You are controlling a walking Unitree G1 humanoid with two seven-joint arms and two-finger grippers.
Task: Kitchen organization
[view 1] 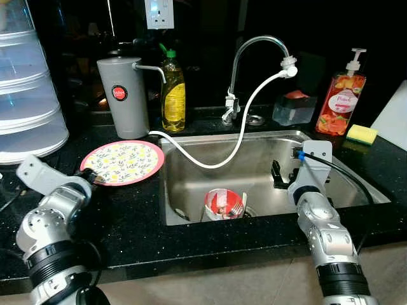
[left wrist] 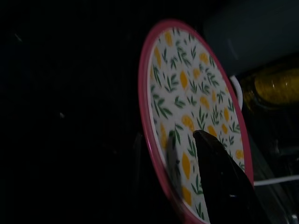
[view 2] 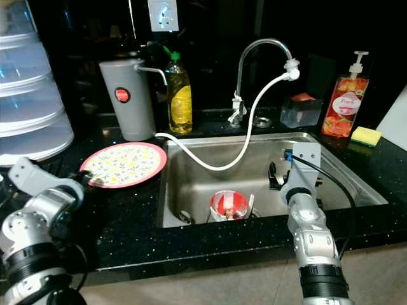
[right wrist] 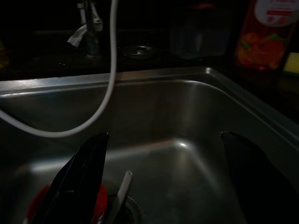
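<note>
Plate [view 1: 122, 162] on the counter at nine o'clock of the sink [view 1: 356, 178], near rim between the open left gripper [left wrist: 187, 154] fingers; best lifted level and slid clear of the grey flask [view 1: 123, 96] at twelve o'clock. Right gripper [right wrist: 163, 177] hanging over the basin, fingers spread wide apart, to the right of the red bowl [view 1: 223, 203] near the drain. Counted: one plate, one bowl, one flask, two bottles, one sponge [view 1: 361, 134].

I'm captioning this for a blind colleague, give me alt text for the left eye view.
The left gripper has its open fingers around the near rim of a round pink-rimmed plate with a lemon pattern, lying on the black counter beside a steel sink. The right gripper hangs open over the sink, where a red and white cup sits with cutlery in it.
</note>
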